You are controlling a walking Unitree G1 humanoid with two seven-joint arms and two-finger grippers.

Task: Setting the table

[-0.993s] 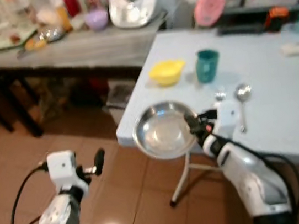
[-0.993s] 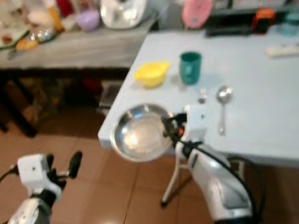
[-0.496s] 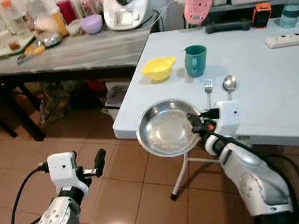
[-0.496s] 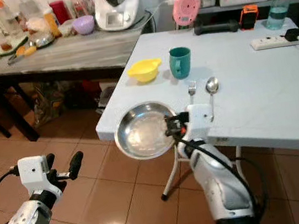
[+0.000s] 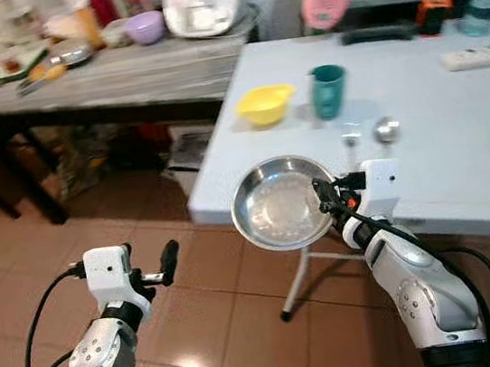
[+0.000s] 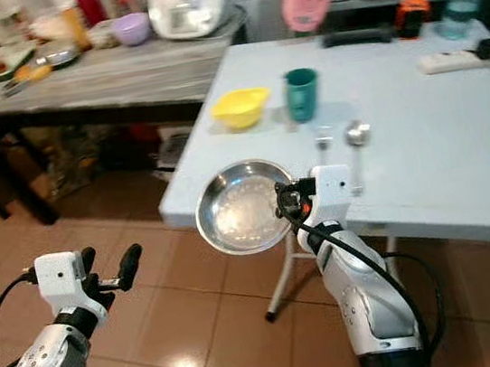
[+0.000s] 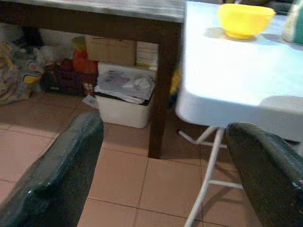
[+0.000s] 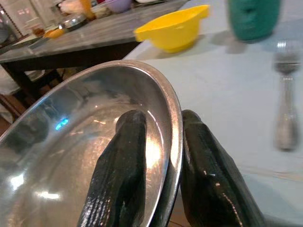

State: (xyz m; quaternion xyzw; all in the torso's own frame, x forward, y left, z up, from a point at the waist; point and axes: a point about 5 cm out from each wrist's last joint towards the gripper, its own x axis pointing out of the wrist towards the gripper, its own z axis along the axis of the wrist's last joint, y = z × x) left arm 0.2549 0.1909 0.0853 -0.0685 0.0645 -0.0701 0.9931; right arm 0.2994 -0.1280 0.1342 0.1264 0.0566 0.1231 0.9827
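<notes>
My right gripper (image 5: 327, 200) is shut on the rim of a shiny steel plate (image 5: 280, 203), which hangs tilted just above the near left corner of the light blue table (image 5: 456, 126). In the right wrist view both fingers (image 8: 124, 156) pinch the plate's edge (image 8: 173, 118). Further back on the table stand a yellow bowl (image 5: 266, 105) and a green mug (image 5: 329, 90), with a fork (image 5: 351, 138) and a spoon (image 5: 387, 130) lying side by side nearer me. My left gripper (image 5: 152, 269) hangs open high over the tiled floor, holding nothing.
A dark wooden side table (image 5: 102, 76) stands to the left, carrying bottles, a purple bowl and a white appliance (image 5: 202, 7). Boxes and a white bin (image 7: 124, 101) sit beneath it. A power strip (image 5: 474, 58) lies at the blue table's far right.
The camera has shifted and the picture is slightly blurred. The plate stays in my right gripper's grip, now a little higher against the table corner. The left arm has barely moved.
</notes>
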